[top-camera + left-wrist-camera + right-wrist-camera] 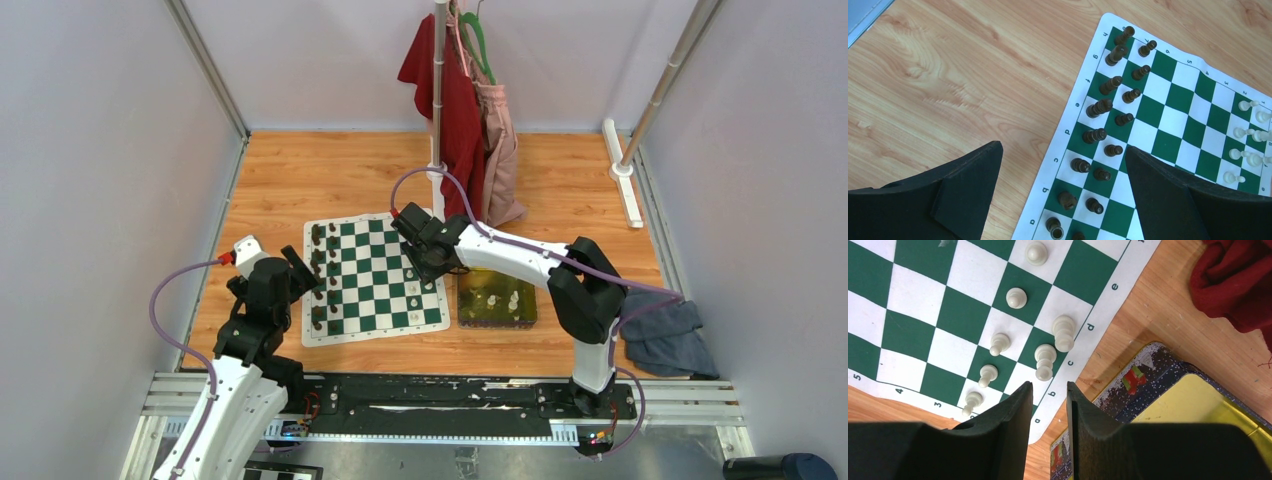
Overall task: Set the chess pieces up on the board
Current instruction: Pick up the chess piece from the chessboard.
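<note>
1. The thin, flat chess mat of dark green and white squares (375,262) lies on the wooden table between the two arms.
2. Dark brown plastic chessmen (1099,106) fill its two left columns, and that side looks complete.
3. Small cream-white plastic chessmen (1045,361) stand along its right side. There are eight pawns in a line, with five taller men behind them at the edge. A few back-row squares are bare.
4. More cream men lie in the yellow-green rectangular tin tray (1148,375) just right of the mat. How many is hard to tell from above.
5. The right gripper (1049,385) hangs over the mat's right edge. Its fingers are almost together, with a slim gap and nothing between them.
6. The left gripper (1063,146) hovers at the mat's left edge, fingers wide apart and empty.
7. About three cream men seem left to place.
</note>
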You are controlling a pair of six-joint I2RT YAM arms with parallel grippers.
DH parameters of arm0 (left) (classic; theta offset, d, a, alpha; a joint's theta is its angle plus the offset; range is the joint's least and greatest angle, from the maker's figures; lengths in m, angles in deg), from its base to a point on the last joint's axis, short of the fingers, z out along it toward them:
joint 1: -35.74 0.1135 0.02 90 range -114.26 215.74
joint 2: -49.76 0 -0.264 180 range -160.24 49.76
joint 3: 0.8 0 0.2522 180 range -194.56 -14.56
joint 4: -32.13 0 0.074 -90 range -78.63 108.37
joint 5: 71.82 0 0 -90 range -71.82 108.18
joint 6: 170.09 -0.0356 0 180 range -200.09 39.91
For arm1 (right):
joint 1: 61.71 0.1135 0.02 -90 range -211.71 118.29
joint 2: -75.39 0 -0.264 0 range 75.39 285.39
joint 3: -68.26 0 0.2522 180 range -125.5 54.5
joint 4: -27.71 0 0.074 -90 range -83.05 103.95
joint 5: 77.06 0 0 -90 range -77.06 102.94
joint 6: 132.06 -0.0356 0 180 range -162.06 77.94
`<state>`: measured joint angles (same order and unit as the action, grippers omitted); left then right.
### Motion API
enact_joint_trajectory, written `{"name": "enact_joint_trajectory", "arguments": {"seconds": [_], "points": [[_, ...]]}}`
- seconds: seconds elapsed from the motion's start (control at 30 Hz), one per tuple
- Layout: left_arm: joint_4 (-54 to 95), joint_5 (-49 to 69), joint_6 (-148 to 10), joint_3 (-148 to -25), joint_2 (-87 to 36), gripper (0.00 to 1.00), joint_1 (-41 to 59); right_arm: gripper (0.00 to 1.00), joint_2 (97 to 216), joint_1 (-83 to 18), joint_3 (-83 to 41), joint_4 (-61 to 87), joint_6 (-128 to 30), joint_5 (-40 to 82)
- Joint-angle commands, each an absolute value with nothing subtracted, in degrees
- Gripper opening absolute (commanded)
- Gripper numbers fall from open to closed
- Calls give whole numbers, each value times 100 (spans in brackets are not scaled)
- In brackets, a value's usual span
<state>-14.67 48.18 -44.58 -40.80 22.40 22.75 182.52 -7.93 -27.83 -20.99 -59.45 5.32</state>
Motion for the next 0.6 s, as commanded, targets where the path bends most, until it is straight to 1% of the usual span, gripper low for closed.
{"name": "enact_joint_trajectory", "arguments": {"seconds": [0.0,0.57], "points": [[-1380,4850,-4468,-4040,2201,100,2230,35,18143,-695,-2715,-2022,-6029,587],[-1380,4887,-4475,-4040,2162,100,2230,34,18322,-696,-2716,-1918,-6007,687]]}}
